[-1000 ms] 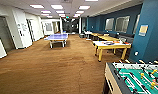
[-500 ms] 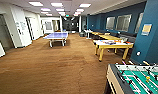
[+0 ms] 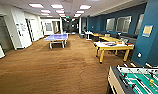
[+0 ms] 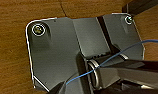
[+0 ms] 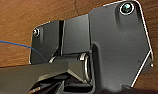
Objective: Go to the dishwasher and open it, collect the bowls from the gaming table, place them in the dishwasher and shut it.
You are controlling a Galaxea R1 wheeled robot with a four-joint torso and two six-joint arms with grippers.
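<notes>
- The head view looks down a long recreation room with a brown carpet floor [image 3: 57,70], white walls on the left and dark blue walls [image 3: 155,37] on the right, lit by rectangular ceiling panels [image 3: 57,6].
- The gaming table [image 3: 112,46], a long rectangular table with a smooth white top, dark rim and yellow wooden sides and legs, stands on the right side of the room, near the blue wall and well ahead of the robot.
- On its white top lie a few small things, some reddish or orange and one dark and round; they are too blurred to tell apart or to name as bowls.
- A blue table-tennis table [image 3: 56,38] with white legs stands farther off, left of centre.
- A table-football table [image 3: 137,80] with a green field, rods and pale wooden sides fills the lower right corner, closest to the camera.
- More yellow tables [image 3: 108,38] line the blue wall behind the gaming table, below framed windows.
- Both wrist views look down past the robot's own dark plate at the brown carpet; a thin blue cable [image 4: 125,50] crosses the left wrist view.
- Whether either claw is released or clenched cannot be told.
</notes>
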